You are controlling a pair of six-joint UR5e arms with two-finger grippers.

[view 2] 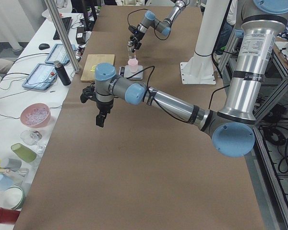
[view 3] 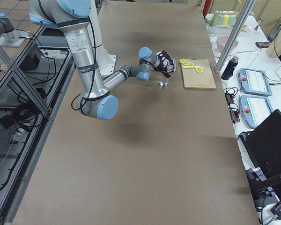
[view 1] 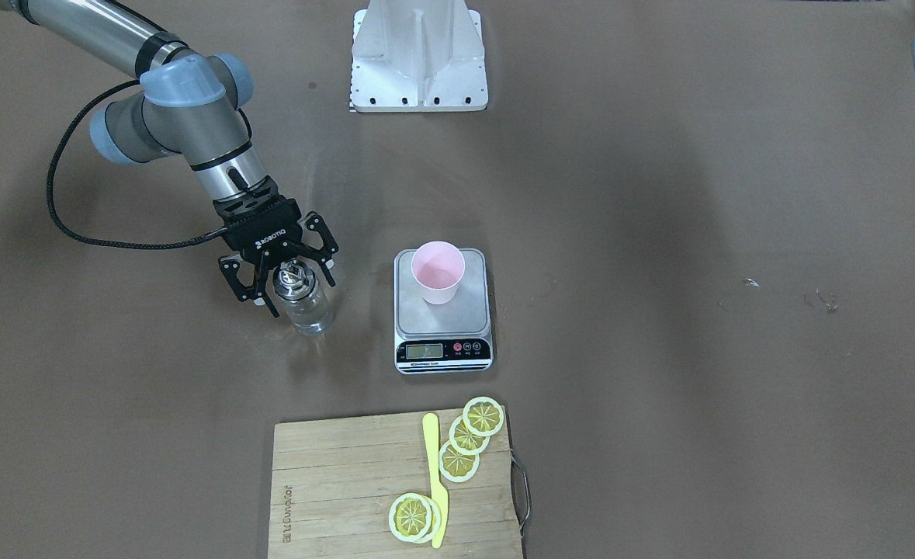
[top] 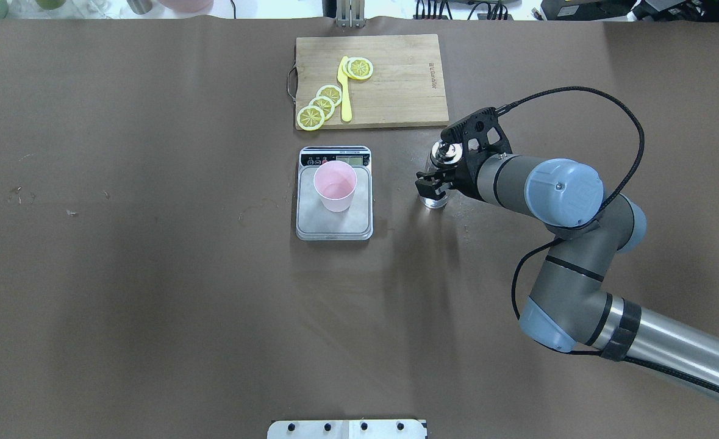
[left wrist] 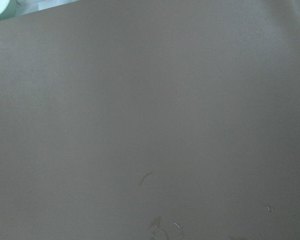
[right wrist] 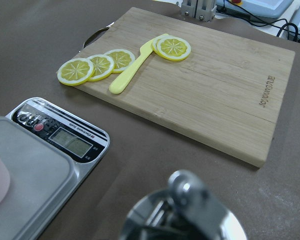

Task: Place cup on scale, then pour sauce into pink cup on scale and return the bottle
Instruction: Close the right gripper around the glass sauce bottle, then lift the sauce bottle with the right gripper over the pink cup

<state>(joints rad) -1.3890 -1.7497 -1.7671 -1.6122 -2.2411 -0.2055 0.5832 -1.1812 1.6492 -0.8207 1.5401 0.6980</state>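
The pink cup (view 1: pixel 438 272) stands upright on the steel plate of the scale (view 1: pixel 441 320), which also shows in the overhead view (top: pixel 335 224). The glass bottle (view 1: pixel 307 309) with clear sauce stands on the table beside the scale, on the robot's right. My right gripper (view 1: pixel 303 297) is over the bottle's metal cap, its fingers spread on either side of the neck and apart from it. The cap (right wrist: pixel 190 210) fills the bottom of the right wrist view. My left gripper (view 2: pixel 101 120) hangs above bare table far from the scale; it is open.
A wooden cutting board (view 1: pixel 333 481) with lemon slices (view 1: pixel 469 439) and a yellow knife (view 1: pixel 434 481) lies beyond the scale, away from the robot. The white robot base plate (view 1: pixel 418 58) is on the robot's side of the scale.
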